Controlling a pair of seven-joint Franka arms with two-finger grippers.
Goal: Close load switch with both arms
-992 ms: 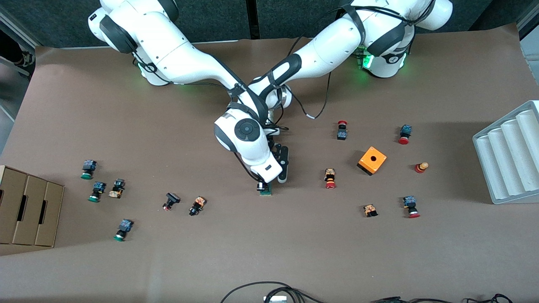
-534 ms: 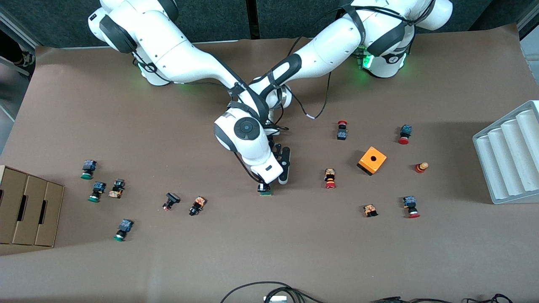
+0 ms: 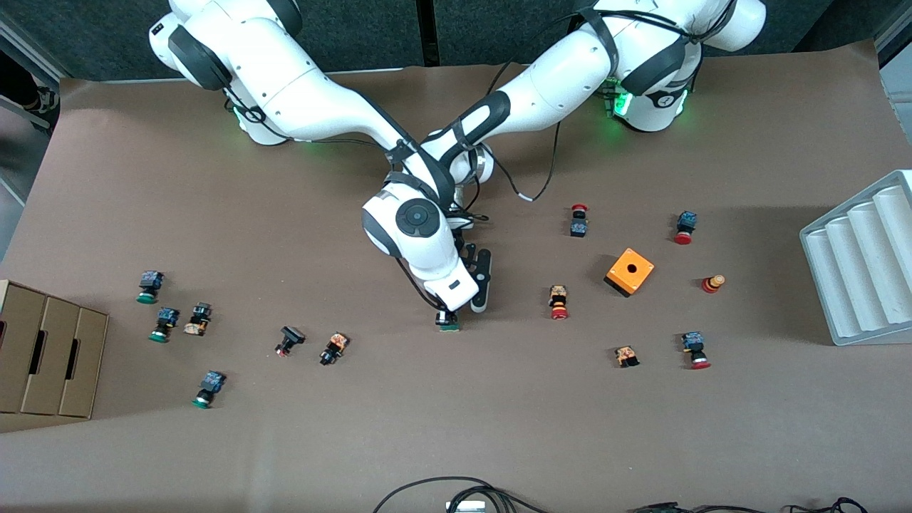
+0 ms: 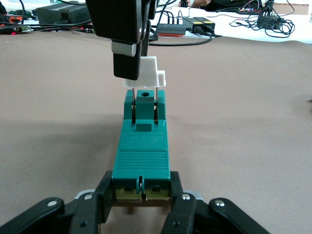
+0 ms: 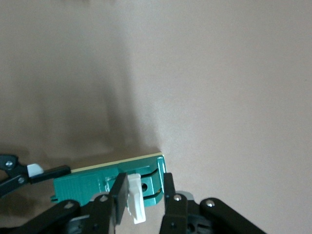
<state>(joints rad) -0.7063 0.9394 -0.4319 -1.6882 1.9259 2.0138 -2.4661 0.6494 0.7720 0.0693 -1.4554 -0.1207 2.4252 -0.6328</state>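
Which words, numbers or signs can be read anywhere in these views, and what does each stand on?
None can be read.
The load switch shows only moulded ridges and no lettering, in either wrist view.
The left gripper and the right gripper, one clamped on it, the other still closing around its handle, carry no markings.
A small dark mark on the left arm's base is too small to read.

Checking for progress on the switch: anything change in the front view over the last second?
Slightly. A second ago more of the load switch showed past the right gripper, toward the front camera; since then that visible end has shortened and the gripper has shifted a little. The left gripper grips the switch body now, the right gripper is still closing around the white handle. The arms' poses, the orange box and the scattered buttons stayed put.
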